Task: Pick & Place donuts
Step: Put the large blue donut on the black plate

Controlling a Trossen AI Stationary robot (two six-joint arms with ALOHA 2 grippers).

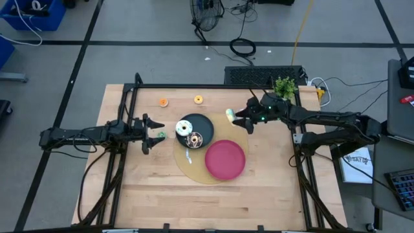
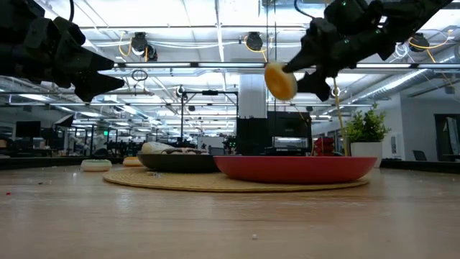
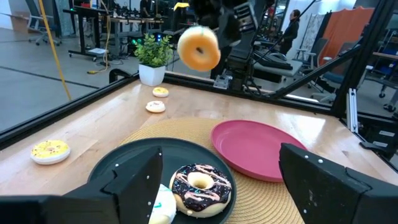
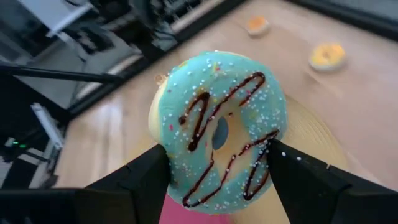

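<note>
The biggest risk, as I judge it, is a drop: the right gripper point(image 1: 238, 117) carries a teal donut point(image 4: 217, 130) on edge, high above the table point(image 1: 272, 194) beyond the black plate's point(image 1: 206, 122) far right rim, pinched only at its sides; a slip would send it rolling over the woven mat point(image 1: 187, 169) or onto the empty red plate point(image 1: 225, 158). A lesser risk is landing it on the chocolate-sprinkled donut point(image 3: 200, 184) already in the black plate. The left gripper point(image 1: 155, 134), jaws apart and holding nothing, hovers just off that plate's left rim. Only the right wrist view shows the teal icing and chocolate drizzle; the left wrist view shows its plain underside and three loose donuts by the far edge, two of them visible from above.
</note>
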